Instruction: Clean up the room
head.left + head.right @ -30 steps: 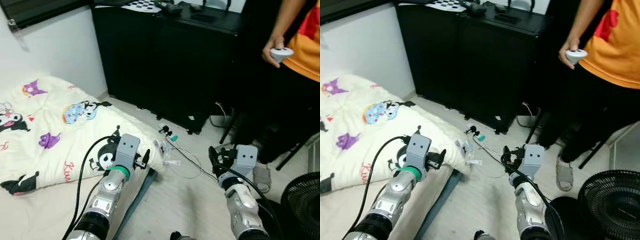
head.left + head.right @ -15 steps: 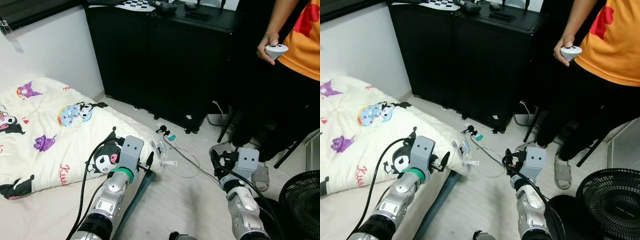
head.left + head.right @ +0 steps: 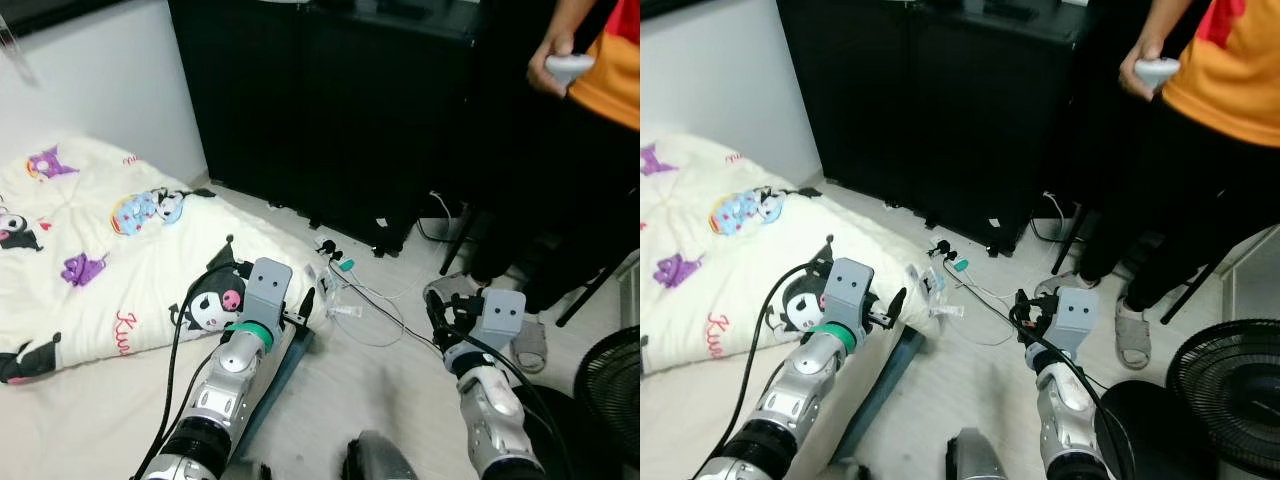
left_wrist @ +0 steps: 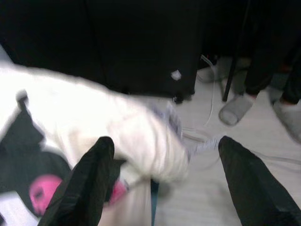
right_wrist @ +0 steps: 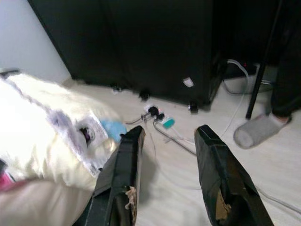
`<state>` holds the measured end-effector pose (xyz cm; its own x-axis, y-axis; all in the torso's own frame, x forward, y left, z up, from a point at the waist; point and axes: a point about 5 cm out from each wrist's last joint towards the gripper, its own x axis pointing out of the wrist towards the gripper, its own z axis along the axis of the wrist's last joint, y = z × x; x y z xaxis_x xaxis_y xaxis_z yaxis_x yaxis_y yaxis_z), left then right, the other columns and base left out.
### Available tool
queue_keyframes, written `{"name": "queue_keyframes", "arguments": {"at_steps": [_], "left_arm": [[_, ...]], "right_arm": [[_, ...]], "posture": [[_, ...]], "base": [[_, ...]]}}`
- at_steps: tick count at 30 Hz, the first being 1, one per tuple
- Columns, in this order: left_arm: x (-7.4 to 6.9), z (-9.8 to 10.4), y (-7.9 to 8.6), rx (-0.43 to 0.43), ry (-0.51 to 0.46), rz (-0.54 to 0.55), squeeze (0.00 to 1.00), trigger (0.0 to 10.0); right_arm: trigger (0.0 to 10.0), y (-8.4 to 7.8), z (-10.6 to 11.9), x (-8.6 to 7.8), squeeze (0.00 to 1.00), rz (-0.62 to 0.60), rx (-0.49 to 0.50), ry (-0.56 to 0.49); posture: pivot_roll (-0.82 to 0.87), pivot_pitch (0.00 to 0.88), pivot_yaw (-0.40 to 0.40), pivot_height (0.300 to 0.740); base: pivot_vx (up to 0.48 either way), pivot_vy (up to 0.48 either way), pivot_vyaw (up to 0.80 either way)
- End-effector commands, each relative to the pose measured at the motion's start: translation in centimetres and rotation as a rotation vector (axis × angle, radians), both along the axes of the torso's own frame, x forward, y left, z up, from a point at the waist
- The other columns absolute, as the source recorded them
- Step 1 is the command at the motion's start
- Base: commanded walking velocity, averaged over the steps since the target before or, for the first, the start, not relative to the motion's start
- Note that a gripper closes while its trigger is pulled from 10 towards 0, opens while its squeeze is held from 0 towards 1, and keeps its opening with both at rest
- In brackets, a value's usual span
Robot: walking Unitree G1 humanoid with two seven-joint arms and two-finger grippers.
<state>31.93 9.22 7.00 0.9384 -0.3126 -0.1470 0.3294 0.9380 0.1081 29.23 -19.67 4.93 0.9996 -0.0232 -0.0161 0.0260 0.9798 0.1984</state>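
While the black cabinet [image 3: 330,110] stands at twelve o'clock, the cartoon-print quilt [image 3: 90,250] lies at nine, a clear wrapper [image 3: 930,290] at its corner. Left end effector [image 3: 305,305] and right end effector [image 5: 171,176] both hover spread, empty.

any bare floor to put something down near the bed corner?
Bare floor lies between the left tool and right tool, below the white cable. Crowded: plugs and wrappers between blanket corner and black cabinet; a person's feet to the right.

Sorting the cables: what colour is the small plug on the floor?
Teal plug, clearest in the right wrist view.
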Motion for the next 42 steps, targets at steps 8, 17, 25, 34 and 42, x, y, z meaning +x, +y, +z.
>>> {"name": "queue_keyframes", "arguments": {"at_steps": [8, 17, 25, 34, 42], "left_arm": [[-0.3, -0.4, 0.2, 0.001, 0.024, 0.002, 0.0, 10.0], [0.3, 0.6, 0.5, -0.01, 0.0, 0.027, 0.0, 10.0], [0.7, 1.5, 1.6, 0.0, -0.025, 0.082, 0.0, 10.0], [0.6, 2.1, 5.2, 0.053, -0.032, 0.179, 0.0, 10.0], [-0.1, 3.1, 8.1, 0.082, -0.05, 0.245, 0.0, 10.0]], "right_arm": [[10.0, -1.3, 0.4, -0.2, 0.0, -0.043, -0.003, -0.018], [10.0, -3.9, 3.0, 0.5, 0.0, -0.105, -0.113, -0.105], [10.0, -7.0, 4.5, 0.8, 0.0, -0.21, -0.223, -0.106], [10.0, -6.0, 5.9, 4.3, 0.01, -0.105, -0.2, -0.063], [10.0, -4.5, 7.1, 6.1, 0.0, -0.073, -0.218, -0.057]], "posture": [[-0.03, 0.064, 0.055, 0.606], [-0.02, 0.07, 0.064, 0.606], [-0.01, 0.087, 0.078, 0.606], [0.04, 0.168, 0.1, 0.606], [0.11, 0.209, 0.086, 0.606]], "base": [[0.0, 0.0, 0.0], [0.0, 0.0, 0.0], [0.0, 0.0, 0.0], [0.0, 0.0, 0.0], [0.0, 0.0, 0.0]]}}
